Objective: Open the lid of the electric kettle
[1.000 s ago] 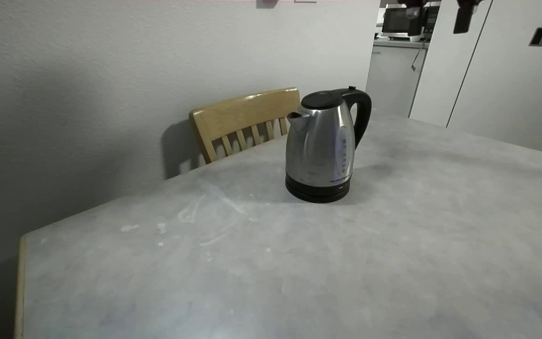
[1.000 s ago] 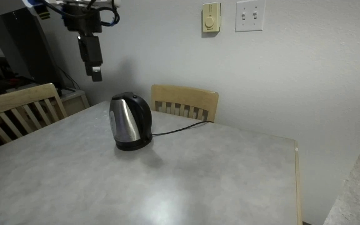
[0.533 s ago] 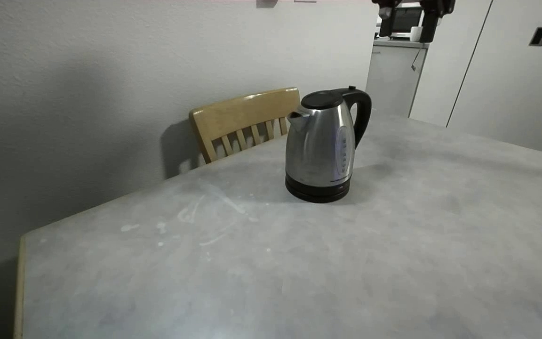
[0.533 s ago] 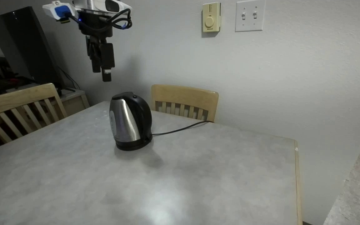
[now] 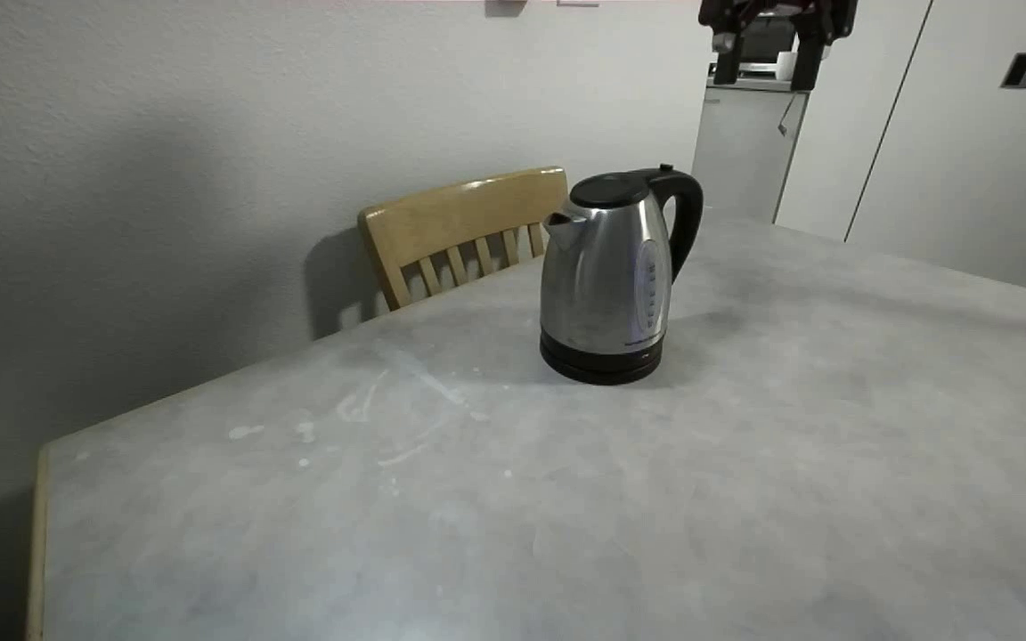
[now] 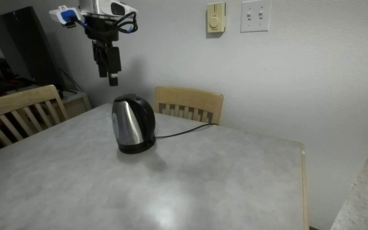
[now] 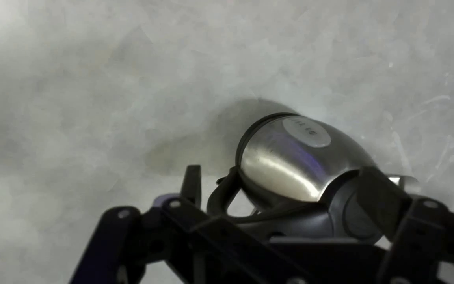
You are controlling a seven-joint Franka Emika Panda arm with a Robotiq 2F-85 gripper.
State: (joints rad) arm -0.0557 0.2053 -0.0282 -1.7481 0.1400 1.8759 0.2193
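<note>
The electric kettle stands upright on the table in both exterior views (image 5: 602, 285) (image 6: 128, 124). It also shows in the wrist view (image 7: 282, 165). Its round black lid (image 5: 609, 190) lies flat and shut on top. In the wrist view the lid (image 7: 353, 213) is partly hidden behind a gripper finger. The black curved handle (image 5: 689, 218) is on the side opposite the spout. My gripper is open and empty in both exterior views (image 5: 765, 82) (image 6: 108, 80). It hangs above the kettle, apart from it, fingers pointing down. In the wrist view the gripper's fingers (image 7: 192, 185) stand wide apart.
The grey table (image 6: 203, 179) carries a black cord (image 6: 187, 131) running from the kettle base to the far edge. A wooden chair (image 6: 188, 99) stands behind that edge by the wall. Another chair (image 6: 24, 105) and a dark screen (image 6: 21, 48) are at the side.
My gripper has turned and moved leftward and down in one view, rightward and slightly down in the other, nearer the kettle top. The kettle and its lid have not moved.
</note>
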